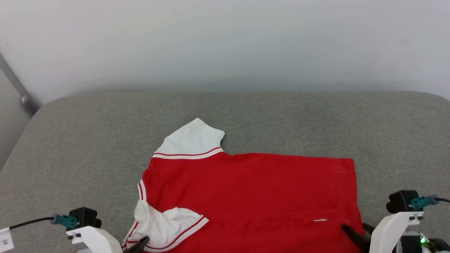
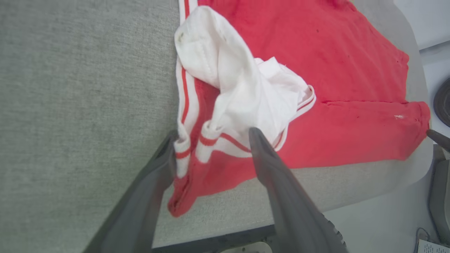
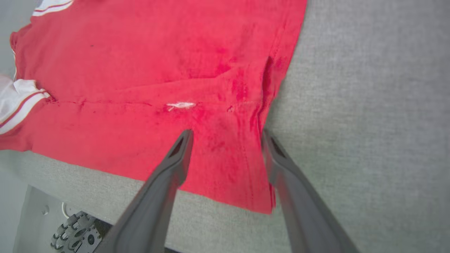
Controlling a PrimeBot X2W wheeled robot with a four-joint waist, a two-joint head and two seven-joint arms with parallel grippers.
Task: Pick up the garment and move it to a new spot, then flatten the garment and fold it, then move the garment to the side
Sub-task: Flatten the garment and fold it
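Observation:
The garment [image 1: 246, 196] lies flat on the grey cushioned surface [image 1: 88, 140], plain red side up, with its near edge folded over along the front. One white sleeve [image 1: 193, 140] points away from me; the other [image 1: 165, 225] is bunched at the near left corner. My left gripper [image 1: 139, 244] is open, its fingers straddling that sleeve's striped band [image 2: 211, 138] from the front edge. My right gripper [image 1: 357, 232] is open over the red hem corner [image 3: 246, 168] at the near right. In the wrist views the left gripper [image 2: 213, 133] and the right gripper [image 3: 225, 133] both show spread jaws.
A white wall rises behind the surface, and a grey metal pole [image 1: 17, 88] slants at the far left. The surface's front edge [image 2: 218, 242] runs right under both grippers. Part of the robot's base [image 3: 74, 235] shows below that edge.

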